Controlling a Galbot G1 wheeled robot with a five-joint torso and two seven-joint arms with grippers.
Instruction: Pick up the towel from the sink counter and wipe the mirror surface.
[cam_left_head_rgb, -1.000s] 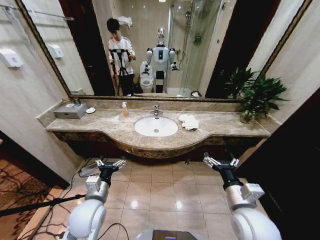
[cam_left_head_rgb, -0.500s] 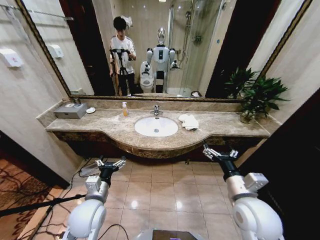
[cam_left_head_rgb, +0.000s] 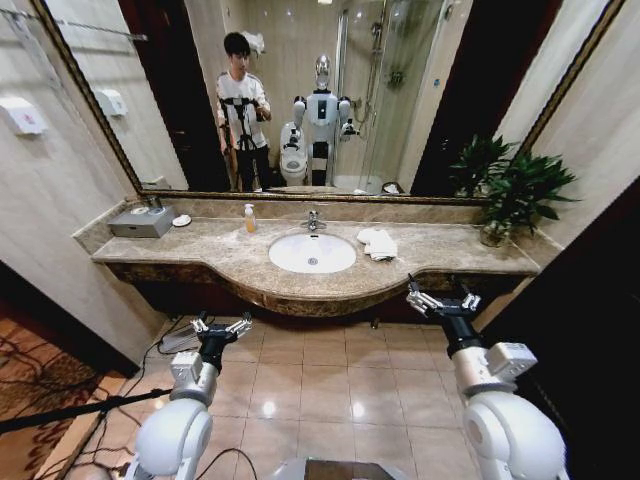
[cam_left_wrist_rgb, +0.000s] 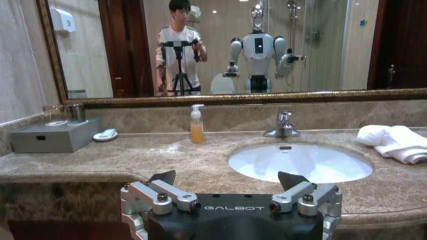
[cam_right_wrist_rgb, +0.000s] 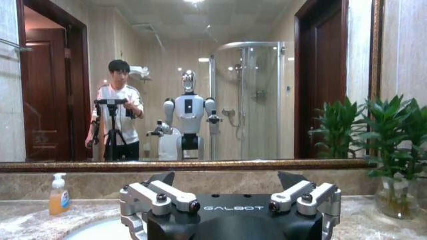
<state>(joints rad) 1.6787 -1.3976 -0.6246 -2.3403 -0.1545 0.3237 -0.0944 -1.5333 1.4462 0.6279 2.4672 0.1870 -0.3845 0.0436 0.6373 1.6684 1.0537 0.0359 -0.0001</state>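
- Head view: we see the towel (cam_left_head_rgb: 378, 243) lying bunched at centre frame on the sink counter (cam_left_head_rgb: 440, 252), just right of the basin (cam_left_head_rgb: 312, 253), untouched; we judge the pick not yet begun. Mirror surface (cam_left_head_rgb: 400, 90) fills the upper frame.
- Right gripper (cam_left_head_rgb: 441, 300), lower right, raised near the counter's front edge, fingers apart, empty.
- Left gripper (cam_left_head_rgb: 221, 326), lower left, above counter height in front of the counter, spread open.
- Left wrist view: towel (cam_left_wrist_rgb: 395, 142) at right edge, well beyond the open left gripper (cam_left_wrist_rgb: 230, 183).
- Right wrist view: right gripper (cam_right_wrist_rgb: 227, 182) faces the mirror surface (cam_right_wrist_rgb: 200, 80), fingers parted.

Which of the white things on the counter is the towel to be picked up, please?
It is the crumpled white cloth, the towel, lying on the sink counter right of the basin. The small round dish sits far left beside the grey box.
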